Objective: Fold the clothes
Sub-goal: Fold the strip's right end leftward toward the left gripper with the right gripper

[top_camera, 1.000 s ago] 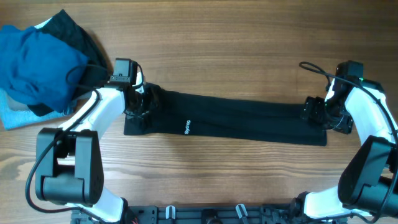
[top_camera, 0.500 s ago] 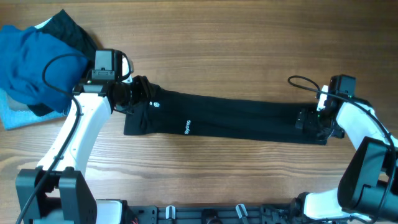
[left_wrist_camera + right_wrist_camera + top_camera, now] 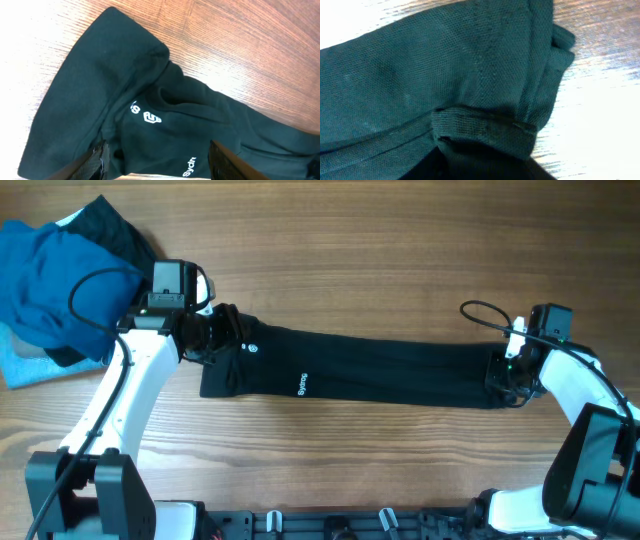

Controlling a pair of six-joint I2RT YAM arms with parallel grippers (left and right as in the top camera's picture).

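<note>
currently clothes point(image 3: 380, 375) lying stretched, 9 to 3 o'clock. left gripper point(image 3: 222, 332) standing open over 9 o'clock end; right gripper point(image 3: 503, 375) apparently pinching 3 o'clock hem. judging: end-to-end fold starting; right needs to carry its end toward the left next.

1. Overhead, the white lettering point(image 3: 299, 384) on the clothes point(image 3: 380, 375) is too small to read; the left wrist view shows it partly readable.
2. The left gripper point(image 3: 159, 159) shows only spread finger stubs, cropped at 6 o'clock.
3. The right gripper point(image 3: 490, 155) has its fingertips buried in pinched fabric at 6 o'clock.
4. The light blue cloth point(image 3: 25, 368), at 9 o'clock overhead, lies mostly under the edge-cut blue garment point(image 3: 55, 280).
</note>
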